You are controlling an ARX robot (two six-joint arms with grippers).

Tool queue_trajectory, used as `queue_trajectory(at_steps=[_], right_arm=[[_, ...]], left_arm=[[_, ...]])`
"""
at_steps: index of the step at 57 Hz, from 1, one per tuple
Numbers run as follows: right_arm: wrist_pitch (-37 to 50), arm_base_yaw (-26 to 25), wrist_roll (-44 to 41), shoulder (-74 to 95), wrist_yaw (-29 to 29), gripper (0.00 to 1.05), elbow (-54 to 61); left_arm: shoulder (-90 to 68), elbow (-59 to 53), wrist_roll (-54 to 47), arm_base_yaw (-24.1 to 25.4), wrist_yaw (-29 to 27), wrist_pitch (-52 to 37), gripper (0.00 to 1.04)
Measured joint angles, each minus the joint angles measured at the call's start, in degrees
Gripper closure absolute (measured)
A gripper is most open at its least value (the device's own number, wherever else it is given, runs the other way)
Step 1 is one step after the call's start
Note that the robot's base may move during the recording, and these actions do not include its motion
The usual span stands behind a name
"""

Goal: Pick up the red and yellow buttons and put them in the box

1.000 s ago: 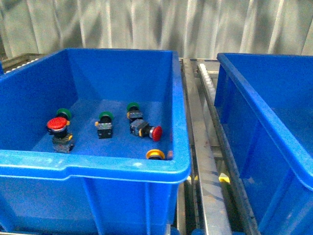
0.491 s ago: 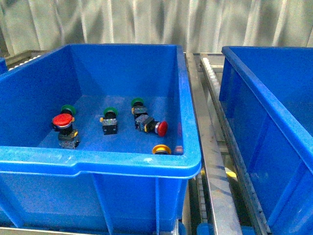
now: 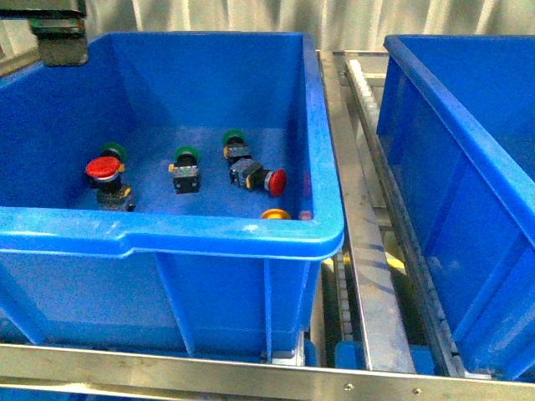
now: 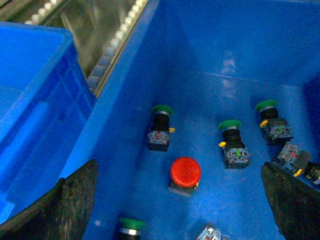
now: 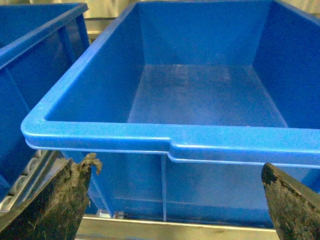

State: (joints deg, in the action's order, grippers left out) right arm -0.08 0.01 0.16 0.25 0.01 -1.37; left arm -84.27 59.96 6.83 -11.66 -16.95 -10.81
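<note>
The left blue bin (image 3: 251,234) holds the buttons. One red button (image 3: 102,170) stands upright near its left wall, and a second red button (image 3: 274,178) lies on its side. A yellow button (image 3: 275,215) peeks over the front rim. My left gripper (image 4: 177,210) hangs open over this bin, and the upright red button (image 4: 185,171) lies below, between its fingers (image 4: 65,210). My right gripper (image 5: 175,210) is open in front of the empty blue box (image 5: 200,95), outside its near wall. The same box (image 3: 468,150) stands on the right in the front view.
Green-capped buttons (image 3: 185,155) lie among the red ones; several show in the left wrist view (image 4: 229,125). A metal roller rail (image 3: 368,251) runs between the two bins. A third blue bin (image 4: 35,100) stands beyond the left bin's wall. A dark part of my left arm (image 3: 60,38) shows at top left.
The front view has shifted so both bins sit higher, with a metal frame bar now along the bottom. A dark arm part has come in at top left. The buttons have not moved.
</note>
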Motion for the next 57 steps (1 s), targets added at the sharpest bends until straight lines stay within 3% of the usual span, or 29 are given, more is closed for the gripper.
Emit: queue_trajectory(at_steps=[22,57], right_arm=[[0.00,0.00,0.00,0.00,0.00,0.06,0.00],[0.00,0.00,0.00,0.00,0.02,0.06,0.00]], left_arm=[[-17.64,15.17,1.33,-0.26,-1.31,7.96,0.08],[-26.49,19.21,2.51,1.75,0.33,10.82,0.08]])
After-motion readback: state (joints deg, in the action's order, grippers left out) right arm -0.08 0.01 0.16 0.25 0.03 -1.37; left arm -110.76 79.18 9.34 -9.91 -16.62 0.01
